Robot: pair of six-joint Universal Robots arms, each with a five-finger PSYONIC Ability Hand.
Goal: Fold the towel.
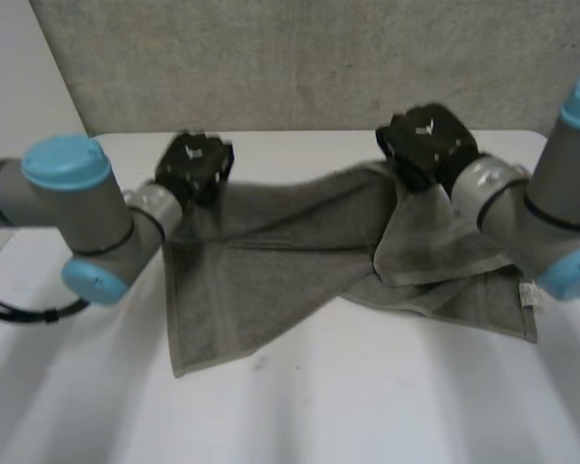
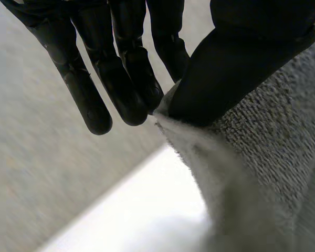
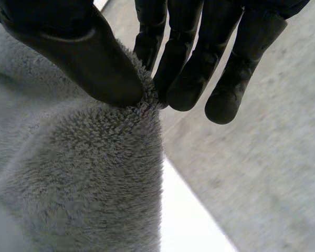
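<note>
A grey towel [image 1: 300, 261] lies crumpled across the white table [image 1: 300, 406]. My left hand [image 1: 195, 166] is at the towel's far left corner. In the left wrist view its thumb [image 2: 220, 73] and fingers [image 2: 131, 79] pinch the towel's edge [image 2: 262, 157]. My right hand [image 1: 425, 143] holds the far right corner lifted, so that cloth hangs below it in a fold. In the right wrist view its thumb [image 3: 89, 58] and fingers [image 3: 189, 68] pinch the towel [image 3: 84, 178].
A grey wall [image 1: 300, 58] rises just behind the table's far edge, close to both hands. A small white label [image 1: 529, 294] sits at the towel's near right corner. Bare table lies in front of the towel.
</note>
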